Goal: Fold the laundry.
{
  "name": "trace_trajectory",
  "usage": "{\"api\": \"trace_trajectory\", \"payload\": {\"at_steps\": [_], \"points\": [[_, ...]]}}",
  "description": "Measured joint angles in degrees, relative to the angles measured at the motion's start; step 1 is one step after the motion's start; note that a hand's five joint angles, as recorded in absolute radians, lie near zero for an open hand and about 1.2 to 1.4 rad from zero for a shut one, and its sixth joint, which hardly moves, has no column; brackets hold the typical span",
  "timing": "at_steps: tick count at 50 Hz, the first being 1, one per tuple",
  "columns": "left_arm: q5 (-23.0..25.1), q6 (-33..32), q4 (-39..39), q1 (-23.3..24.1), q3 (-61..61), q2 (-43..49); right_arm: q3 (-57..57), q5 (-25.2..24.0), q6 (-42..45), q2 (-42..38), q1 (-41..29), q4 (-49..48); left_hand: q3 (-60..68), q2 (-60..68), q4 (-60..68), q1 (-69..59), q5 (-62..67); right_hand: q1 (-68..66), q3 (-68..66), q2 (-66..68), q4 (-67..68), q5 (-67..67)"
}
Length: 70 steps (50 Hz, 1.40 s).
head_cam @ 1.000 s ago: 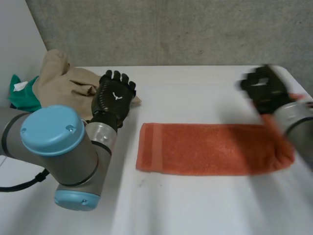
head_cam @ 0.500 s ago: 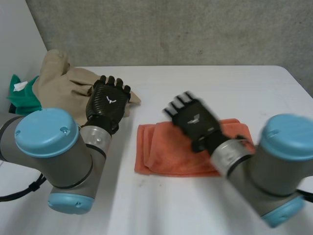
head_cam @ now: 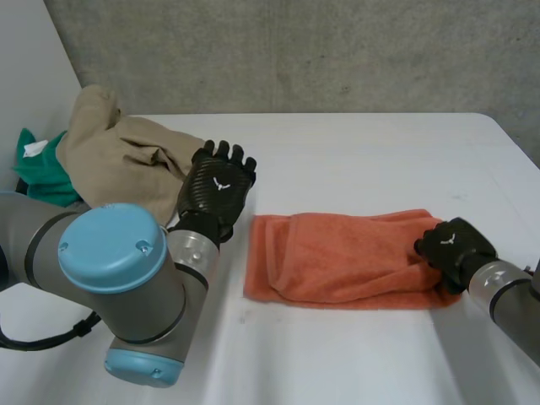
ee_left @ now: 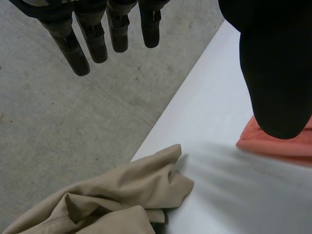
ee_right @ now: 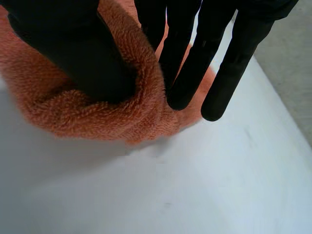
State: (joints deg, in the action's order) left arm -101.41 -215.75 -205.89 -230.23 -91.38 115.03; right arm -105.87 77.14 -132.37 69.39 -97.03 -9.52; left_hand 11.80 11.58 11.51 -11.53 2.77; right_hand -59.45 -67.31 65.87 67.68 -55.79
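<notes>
An orange towel (head_cam: 337,257) lies rumpled on the white table (head_cam: 363,152), its long side running left to right. My right hand (head_cam: 456,249) is at the towel's right end. In the right wrist view its thumb (ee_right: 73,53) presses into a rolled fold of the towel (ee_right: 87,117), with the fingers (ee_right: 195,63) on the other side, pinching the fold. My left hand (head_cam: 218,187) hovers just off the towel's left end with straight fingers (ee_left: 92,39) and holds nothing. Beside its thumb shows the towel's corner (ee_left: 292,144).
A beige garment (head_cam: 118,152) lies heaped at the table's back left corner, close behind the left hand, and appears below its fingers (ee_left: 107,200). A green cloth (head_cam: 38,164) sits further left. A grey concrete wall stands behind the table.
The right hand swept left over the towel, then came back to its right end and closed on it. The towel went from flat to rumpled. The left hand shifted slightly right.
</notes>
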Motion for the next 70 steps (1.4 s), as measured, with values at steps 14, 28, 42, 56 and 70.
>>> {"api": "trace_trajectory", "payload": {"at_steps": [14,28,42,56,70], "points": [[-0.16,0.2,0.08,-4.08,-3.32,-5.75,10.8,1.67,2.64,0.86,-24.6,-10.83,0.0,0.0,0.0,0.0,0.0,0.07,-0.61,0.0,0.81,-0.68],[-0.31,6.22,0.66,-7.75,-4.68,-7.92,15.98,2.94,5.22,-10.03,-38.7,-12.36,0.0,0.0,0.0,0.0,0.0,45.92,53.93,-52.54,-54.23,52.89],[0.3,12.05,0.96,-2.18,2.73,-5.85,14.05,4.8,-34.8,6.35,-24.96,-0.11,0.0,0.0,0.0,0.0,0.0,46.7,55.5,-53.89,-55.94,53.12],[4.42,23.9,17.54,3.72,20.8,12.68,23.4,-0.61,-43.26,-5.48,-16.79,15.04,0.0,0.0,0.0,0.0,0.0,46.7,55.49,-53.89,-55.94,53.12],[1.02,21.41,26.38,3.33,18.56,16.67,28.79,-3.05,-38.48,-18.06,-17.29,17.88,0.0,0.0,0.0,0.0,0.0,46.43,54.82,-53.29,-55.24,52.79]]}}
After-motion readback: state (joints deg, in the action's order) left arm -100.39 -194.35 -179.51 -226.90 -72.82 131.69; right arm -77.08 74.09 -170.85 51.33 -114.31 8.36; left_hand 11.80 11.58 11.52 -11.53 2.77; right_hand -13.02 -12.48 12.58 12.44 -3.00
